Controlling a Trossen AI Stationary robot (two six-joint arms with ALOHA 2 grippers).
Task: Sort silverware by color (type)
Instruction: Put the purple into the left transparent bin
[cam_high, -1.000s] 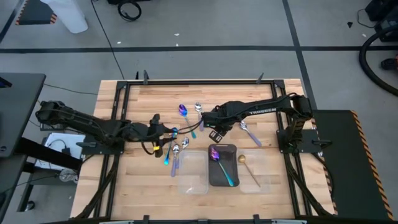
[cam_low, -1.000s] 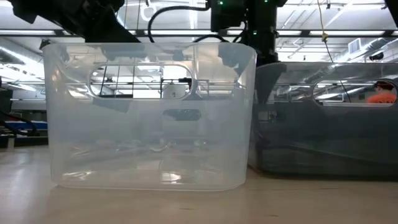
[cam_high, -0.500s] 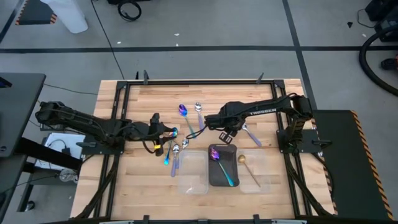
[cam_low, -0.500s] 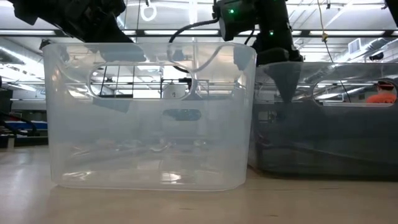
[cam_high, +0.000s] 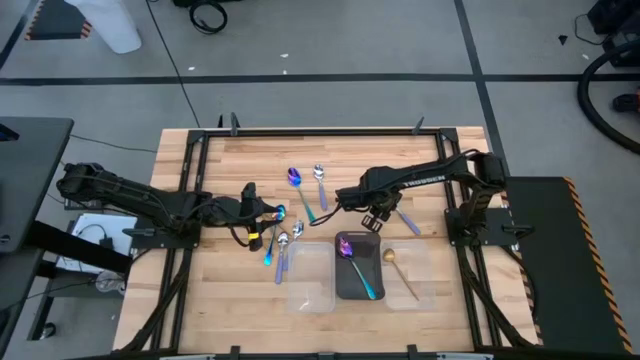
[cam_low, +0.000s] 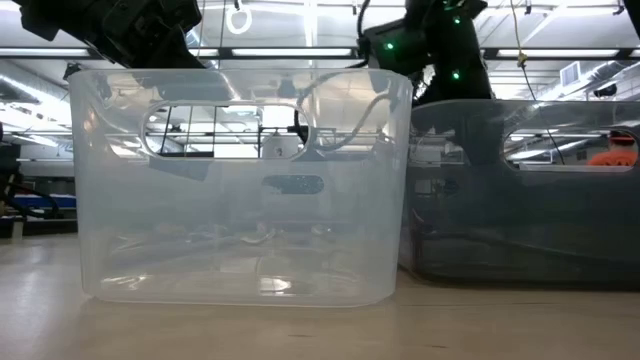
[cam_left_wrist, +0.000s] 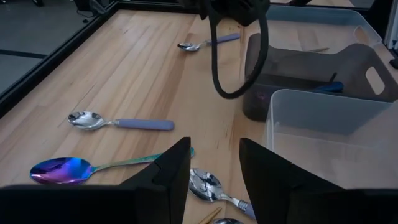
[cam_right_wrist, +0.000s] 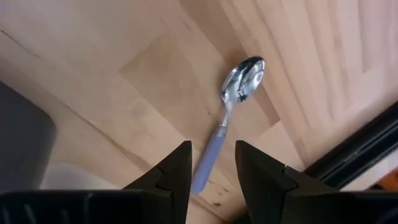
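My right gripper (cam_high: 378, 216) hangs open, pointing steeply down over a silver spoon with a lavender handle (cam_right_wrist: 229, 115) that lies flat on the wood at the right (cam_high: 403, 215). The handle's end shows between the two fingers, which stand clear above it. My left gripper (cam_high: 277, 213) waits open at the table's left-middle, above two silver spoons (cam_high: 290, 236). An iridescent spoon with a teal handle (cam_left_wrist: 59, 169) and another silver spoon (cam_left_wrist: 87, 119) lie flat beyond them. One iridescent spoon (cam_high: 350, 255) lies in the dark tray, and a gold spoon (cam_high: 398, 268) in the right clear tray.
Three trays stand in a row near the front edge: a clear one (cam_high: 310, 278), the dark one (cam_high: 372, 240) and a second clear one (cam_high: 415, 262). A black frame (cam_high: 320, 131) runs round the tabletop. Bare wood lies toward the far edge.
My right gripper has moved toward the table's right edge and sunk a little, tipping more steeply down, and now stands over the silver spoon at the right. The spoons have stayed where they were.
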